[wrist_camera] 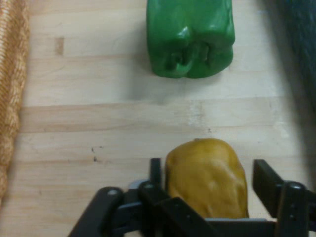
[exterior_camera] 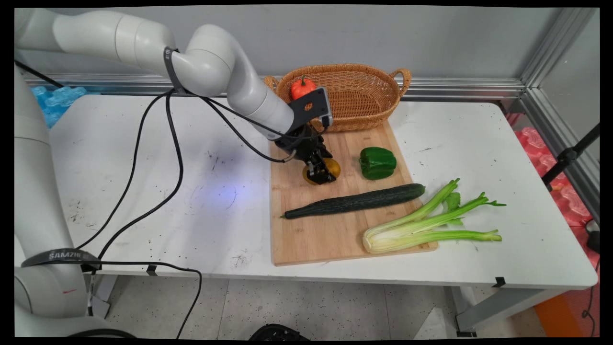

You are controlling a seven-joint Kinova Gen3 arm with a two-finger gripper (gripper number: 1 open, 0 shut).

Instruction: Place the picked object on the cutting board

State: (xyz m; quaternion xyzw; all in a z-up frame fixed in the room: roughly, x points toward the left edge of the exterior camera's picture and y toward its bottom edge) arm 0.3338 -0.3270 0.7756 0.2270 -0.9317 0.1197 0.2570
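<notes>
One orange pepper sits in the wicker basket, while the pincer straddles a yellow vegetable, fingers wide.

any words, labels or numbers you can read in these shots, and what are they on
"SAMZHE" as best it reads, partly blurred: white letters on the black strap round the arm's lower link, main view.
No lettering shows on the cutting board, basket, vegetables, or gripper straddling the yellow-brown vegetable.
</notes>
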